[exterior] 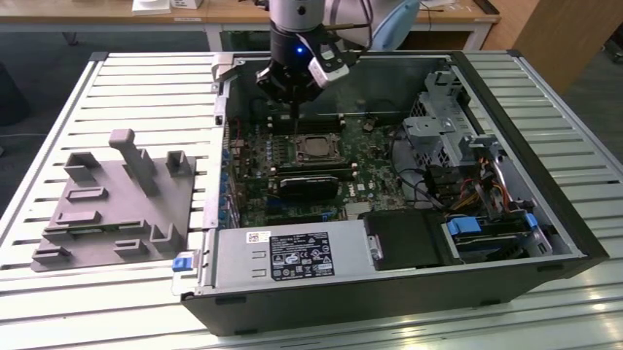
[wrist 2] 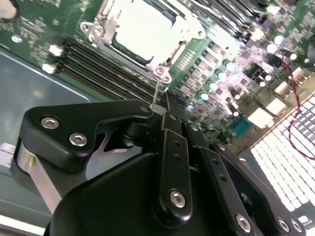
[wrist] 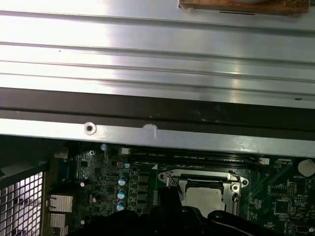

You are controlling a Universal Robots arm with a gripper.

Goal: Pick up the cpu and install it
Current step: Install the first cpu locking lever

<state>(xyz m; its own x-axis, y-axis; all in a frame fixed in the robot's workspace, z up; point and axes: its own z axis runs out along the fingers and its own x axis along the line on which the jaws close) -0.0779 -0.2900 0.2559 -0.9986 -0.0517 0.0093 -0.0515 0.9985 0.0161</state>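
The cpu (exterior: 314, 148) lies flat in the motherboard socket inside the open computer case, its silver top showing through the metal socket frame. Both wrist views show the cpu (wrist 2: 142, 27) (wrist: 204, 196) seated there. My gripper (exterior: 293, 100) hangs just behind the socket, toward the case's far wall. In the second wrist view my gripper (wrist 2: 165, 104) has its fingers shut on nothing, just touching the tip of a thin wire socket lever (wrist 2: 156, 91). That lever rises from the socket's corner. The cpu itself is not held.
A grey moulded tray (exterior: 107, 211) lies on the slatted table at the exterior view's left. Inside the case (exterior: 545, 182) are a black card (exterior: 306, 186), a power supply (exterior: 292, 255), a drive cage (exterior: 438, 124) and loose cables (exterior: 428, 193). The case's far wall (wrist: 157, 73) is close.
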